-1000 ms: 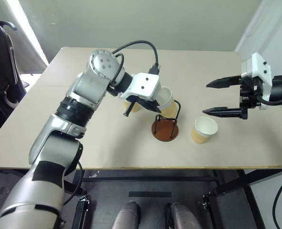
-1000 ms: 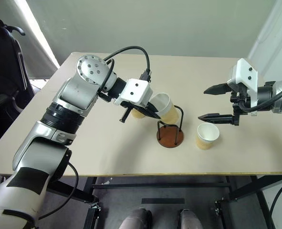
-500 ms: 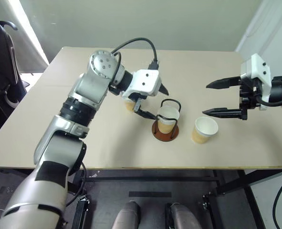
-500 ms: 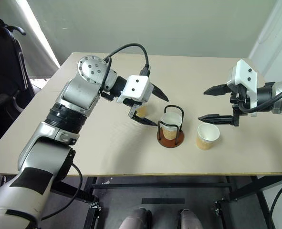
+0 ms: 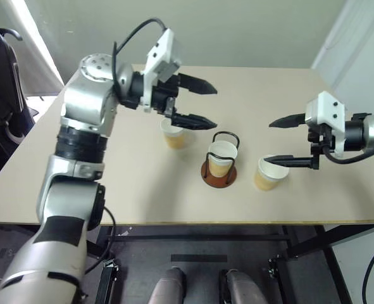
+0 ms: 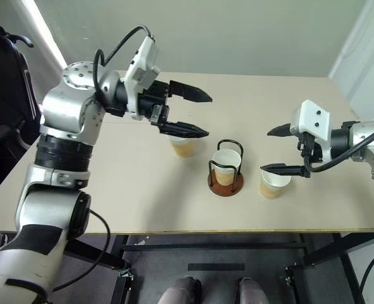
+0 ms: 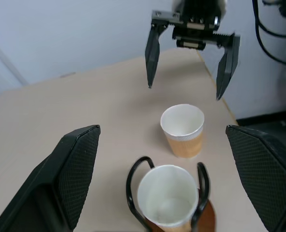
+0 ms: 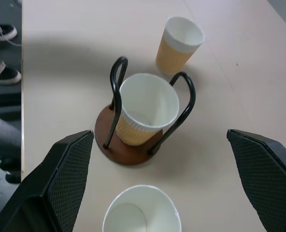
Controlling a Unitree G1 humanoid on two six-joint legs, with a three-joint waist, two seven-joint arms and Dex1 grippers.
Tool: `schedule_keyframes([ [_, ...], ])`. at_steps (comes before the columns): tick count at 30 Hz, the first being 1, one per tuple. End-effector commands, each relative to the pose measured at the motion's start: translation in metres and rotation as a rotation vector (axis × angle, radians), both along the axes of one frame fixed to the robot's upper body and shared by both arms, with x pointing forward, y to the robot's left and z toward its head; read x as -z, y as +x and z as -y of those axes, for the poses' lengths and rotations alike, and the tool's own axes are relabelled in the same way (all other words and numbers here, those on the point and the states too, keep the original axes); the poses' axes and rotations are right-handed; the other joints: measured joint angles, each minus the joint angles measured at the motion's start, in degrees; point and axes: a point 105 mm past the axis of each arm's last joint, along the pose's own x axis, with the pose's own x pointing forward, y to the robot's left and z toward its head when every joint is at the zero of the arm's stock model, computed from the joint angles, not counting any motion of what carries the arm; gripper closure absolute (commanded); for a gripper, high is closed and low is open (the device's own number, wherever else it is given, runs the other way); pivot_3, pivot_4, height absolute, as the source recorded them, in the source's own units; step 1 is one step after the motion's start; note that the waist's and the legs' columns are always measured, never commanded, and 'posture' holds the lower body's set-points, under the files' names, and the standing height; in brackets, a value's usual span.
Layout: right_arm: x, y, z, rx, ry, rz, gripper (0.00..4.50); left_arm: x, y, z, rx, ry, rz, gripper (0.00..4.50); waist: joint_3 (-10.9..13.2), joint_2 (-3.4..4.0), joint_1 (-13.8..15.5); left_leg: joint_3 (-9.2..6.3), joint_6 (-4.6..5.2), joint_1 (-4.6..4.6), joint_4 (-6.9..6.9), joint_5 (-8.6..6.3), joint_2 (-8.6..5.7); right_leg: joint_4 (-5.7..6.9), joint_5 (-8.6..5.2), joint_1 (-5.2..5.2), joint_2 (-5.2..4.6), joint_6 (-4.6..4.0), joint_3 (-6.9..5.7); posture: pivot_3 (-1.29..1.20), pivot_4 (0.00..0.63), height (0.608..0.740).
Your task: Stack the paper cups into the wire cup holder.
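One paper cup (image 5: pixel 222 157) sits in the wire cup holder (image 5: pixel 219 172); left tool (image 5: pixel 202 105) and right tool (image 5: pixel 277 140) gape wide, empty.

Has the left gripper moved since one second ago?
Yes. The left gripper was low beside the wire cup holder with a cup; now it is open, higher and away from it, above the left cup.

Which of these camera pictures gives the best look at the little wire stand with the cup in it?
The right wrist view: the wire cup holder sits mid-picture, showing both black loops, the reddish base and the cup inside. The left wrist view cuts off its base at the edge. The two head views show it whole but small.
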Motion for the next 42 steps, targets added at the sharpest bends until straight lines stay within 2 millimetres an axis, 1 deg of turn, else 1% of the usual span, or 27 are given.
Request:
schedule_keyframes([
  [1, 0.013, 0.001, 0.005, 0.004, -0.115, 0.015, 0.0, 0.01, -0.013, -0.023, 0.017, 0.08, -0.035, 0.04, 0.0, 0.0, -0.1, 0.0, 0.0, 0.03, -0.01, 0.0, 0.0, 0.0, 0.0, 0.0, 0.0, 0.0, 0.01, 0.0, 0.15, 0.74],
  [3, 0.023, 0.001, 0.008, 0.003, -0.157, -0.004, 0.0, 0.02, -0.014, -0.039, -0.014, 0.149, -0.036, 0.04, 0.0, 0.0, -0.2, -0.01, -0.02, 0.04, 0.0, 0.01, 0.01, 0.03, 0.0, 0.0, 0.01, -0.01, 0.01, 0.0, 0.15, 0.74],
  [5, 0.027, 0.001, 0.01, -0.002, -0.184, -0.015, 0.0, 0.025, -0.012, -0.05, -0.05, 0.196, -0.015, 0.04, 0.0, 0.0, -0.2, -0.02, -0.02, 0.03, 0.02, 0.02, 0.02, 0.04, 0.0, -0.01, 0.01, -0.01, 0.01, 0.0, 0.15, 0.74],
  [9, 0.036, 0.002, 0.012, -0.013, -0.229, -0.033, 0.0, 0.024, -0.005, -0.065, -0.12, 0.22, 0.016, 0.04, 0.0, 0.0, 0.2, -0.02, 0.07, 0.01, 0.06, 0.05, -0.02, 0.01, 0.0, 0.06, -0.02, -0.01, 0.0, 0.0, 0.15, 0.74],
  [12, 0.043, 0.003, 0.013, -0.026, -0.26, -0.048, 0.0, 0.023, -0.003, -0.069, -0.146, 0.212, 0.026, 0.04, 0.0, 0.0, 0.2, -0.02, 0.07, 0.0, 0.06, 0.05, -0.02, 0.0, -0.04, 0.06, -0.03, -0.08, 0.01, 0.0, 0.15, 0.74],
  [21, 0.064, 0.006, 0.02, -0.055, -0.347, -0.086, 0.0, 0.025, -0.006, -0.072, -0.159, 0.198, 0.03, 0.04, 0.0, 0.0, -0.1, -0.02, 0.06, 0.01, 0.0, 0.05, -0.01, 0.02, -0.03, 0.01, -0.02, -0.07, 0.0, 0.0, 0.15, 0.74],
  [24, 0.073, 0.007, 0.022, -0.069, -0.377, -0.102, 0.0, 0.024, -0.002, -0.074, -0.188, 0.176, 0.043, 0.04, 0.0, 0.0, -0.1, -0.02, 0.06, 0.02, 0.0, 0.05, -0.01, 0.02, -0.03, 0.03, -0.02, -0.07, 0.0, 0.0, 0.15, 0.74],
  [26, 0.076, 0.008, 0.022, -0.076, -0.384, -0.106, 0.0, 0.026, -0.001, -0.074, -0.189, 0.177, 0.045, 0.04, 0.0, 0.0, -0.1, -0.02, 0.06, 0.02, 0.0, 0.05, -0.01, 0.02, -0.03, 0.02, -0.03, -0.07, 0.01, 0.0, 0.15, 0.74],
  [29, 0.078, 0.01, 0.02, -0.084, -0.387, -0.107, 0.61, 0.028, -0.002, -0.075, -0.185, 0.187, 0.045, 0.0, 0.0, 0.0, -0.1, -0.02, 0.06, 0.02, -0.01, 0.05, -0.01, 0.02, -0.03, 0.02, -0.03, -0.07, 0.0, 0.0, 0.15, 0.74],
  [30, 0.079, 0.011, 0.02, -0.084, -0.389, -0.107, 0.89, 0.028, -0.001, -0.076, -0.187, 0.19, 0.046, 0.0, 0.0, 0.0, -0.2, -0.02, 0.06, 0.02, -0.01, 0.05, -0.01, 0.02, -0.03, 0.02, -0.03, -0.07, 0.01, 0.0, 0.15, 0.74],
  [34, 0.081, 0.013, 0.019, -0.088, -0.391, -0.11, 2.4, 0.029, 0.0, -0.078, -0.191, 0.2, 0.05, 0.0, 0.0, 0.0, -0.2, -0.02, 0.06, 0.02, -0.01, 0.05, -0.01, 0.02, -0.03, 0.02, -0.03, -0.08, 0.01, 0.0, 0.15, 0.74],
  [40, 0.079, 0.013, 0.018, -0.096, -0.391, -0.113, 4.49, 0.031, 0.001, -0.08, -0.198, 0.217, 0.061, 0.0, 0.0, 0.0, -0.3, -0.02, 0.06, 0.02, -0.02, 0.04, -0.01, 0.01, -0.04, 0.02, -0.03, -0.1, 0.01, 0.0, 0.15, 0.74],
  [42, 0.078, 0.013, 0.018, -0.097, -0.39, -0.114, 4.49, 0.032, 0.002, -0.081, -0.2, 0.221, 0.064, 0.0, 0.0, 0.0, -0.3, -0.02, 0.05, 0.02, -0.03, 0.04, -0.01, 0.01, -0.05, 0.02, -0.03, -0.11, 0.01, 0.0, 0.15, 0.74],
])
